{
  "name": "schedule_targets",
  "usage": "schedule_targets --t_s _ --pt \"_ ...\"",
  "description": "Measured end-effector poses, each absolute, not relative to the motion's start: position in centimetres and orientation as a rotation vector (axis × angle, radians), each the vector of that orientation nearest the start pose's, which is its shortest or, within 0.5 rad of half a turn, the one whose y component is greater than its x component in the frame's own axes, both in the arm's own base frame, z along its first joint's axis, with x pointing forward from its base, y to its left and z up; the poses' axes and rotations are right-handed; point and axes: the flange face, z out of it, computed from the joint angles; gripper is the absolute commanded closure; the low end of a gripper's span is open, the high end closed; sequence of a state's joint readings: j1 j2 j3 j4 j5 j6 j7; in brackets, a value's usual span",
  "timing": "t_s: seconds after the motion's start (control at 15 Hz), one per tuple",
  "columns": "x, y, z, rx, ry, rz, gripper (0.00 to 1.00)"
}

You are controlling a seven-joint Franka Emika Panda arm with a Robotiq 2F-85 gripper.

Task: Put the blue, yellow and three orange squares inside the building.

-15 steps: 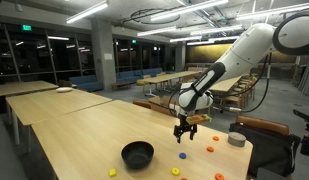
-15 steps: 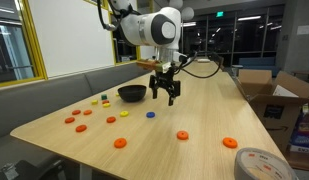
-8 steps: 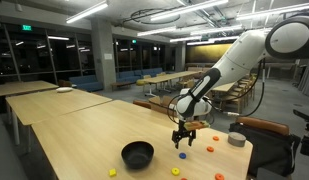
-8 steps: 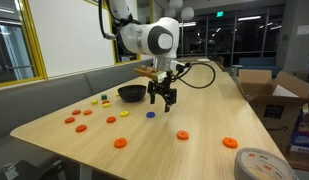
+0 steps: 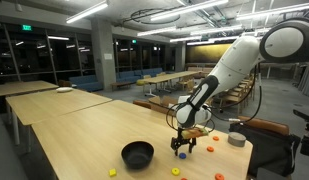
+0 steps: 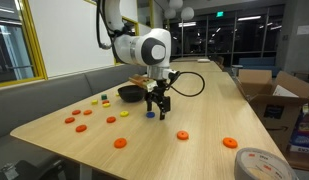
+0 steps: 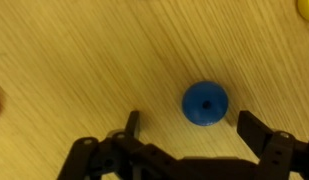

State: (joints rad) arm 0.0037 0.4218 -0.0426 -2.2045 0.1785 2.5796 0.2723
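Gripper [image 7: 194, 128] spread wide over the blue piece [image 7: 205, 102].
The piece lies just ahead of the gap between the fingers, touching neither, with bare wood all round it. A yellow piece [image 7: 306, 8] sits at 2 o'clock on the frame's edge. In an exterior view the black bowl [image 6: 131, 97] lies near, at 10 o'clock of the gripper.

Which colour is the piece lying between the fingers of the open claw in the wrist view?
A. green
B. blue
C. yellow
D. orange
B: the wrist view shows the blue piece lying on the table between the fingers of the open claw, not yet gripped.
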Motion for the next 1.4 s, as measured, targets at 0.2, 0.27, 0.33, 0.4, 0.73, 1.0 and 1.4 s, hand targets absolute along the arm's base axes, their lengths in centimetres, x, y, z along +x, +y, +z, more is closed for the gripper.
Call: schedule_targets --t_s 0.2,0.27,0.33,0.4,0.73,1.0,1.4 --pt "54.6 -1.9 18.3 -3.016 0.751 0.058 0.00" --pt "54.4 -1.7 18.2 -3.022 0.768 0.053 0.00" --pt "54.2 -1.5 18.2 -3.027 0.782 0.046 0.00" --pt "53.9 -1.2 18.2 -3.032 0.796 0.045 0.00" --pt "52.1 -0.3 18.6 -3.034 0.857 0.018 0.00" --pt "51.6 -0.4 19.4 -3.041 0.881 -0.045 0.00" --pt "52.1 -0.8 19.5 -3.039 0.889 -0.080 0.00"
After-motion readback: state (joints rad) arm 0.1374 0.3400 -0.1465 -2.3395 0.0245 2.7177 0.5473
